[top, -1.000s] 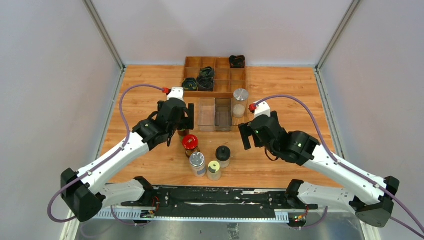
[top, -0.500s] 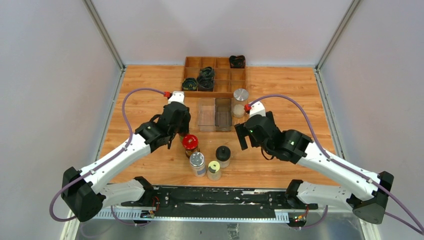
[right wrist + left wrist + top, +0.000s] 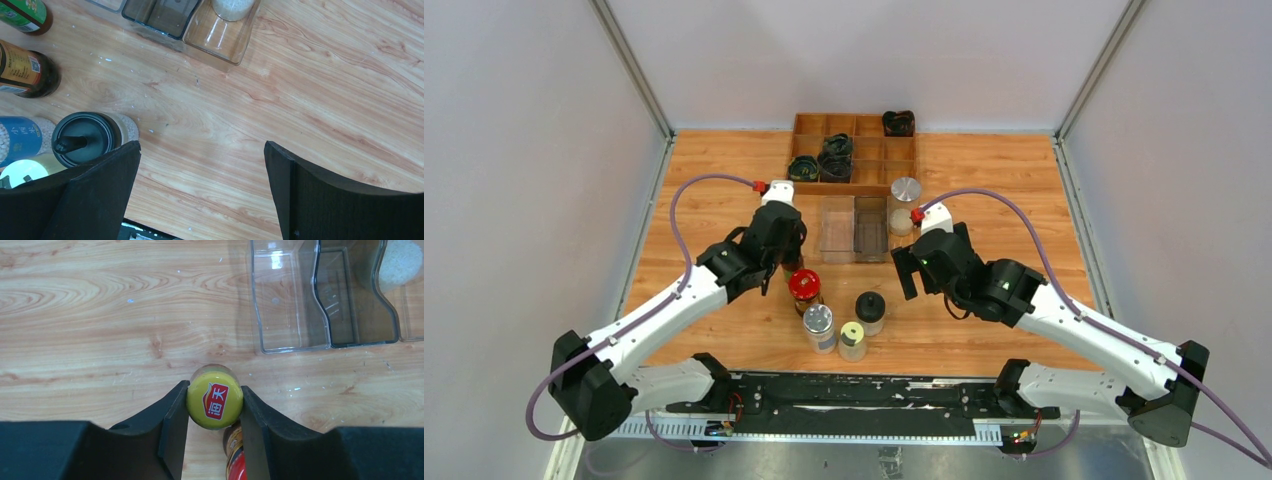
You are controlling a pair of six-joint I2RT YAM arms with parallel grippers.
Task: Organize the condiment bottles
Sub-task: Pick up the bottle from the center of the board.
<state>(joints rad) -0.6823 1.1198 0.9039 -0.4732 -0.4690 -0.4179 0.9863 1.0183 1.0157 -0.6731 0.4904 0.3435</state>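
My left gripper is shut on the yellow-green cap of a glass condiment bottle standing on the wood table. A red-capped jar stands right in front of it. From above, the left gripper hides that bottle. Nearby stand the red-capped jar, a silver-capped bottle, a pale-yellow-capped one and a black domed one. A silver-lidded jar sits in the clear tray. My right gripper hangs open and empty beside the black domed bottle.
A wooden compartment box holding dark coiled bundles stands behind the tray. Metal frame posts and white walls close in both sides. The arms' black base rail runs along the near edge.
My left gripper has closed on the yellow-green-capped bottle. The right arm has drifted a little left and toward the tray, still open.
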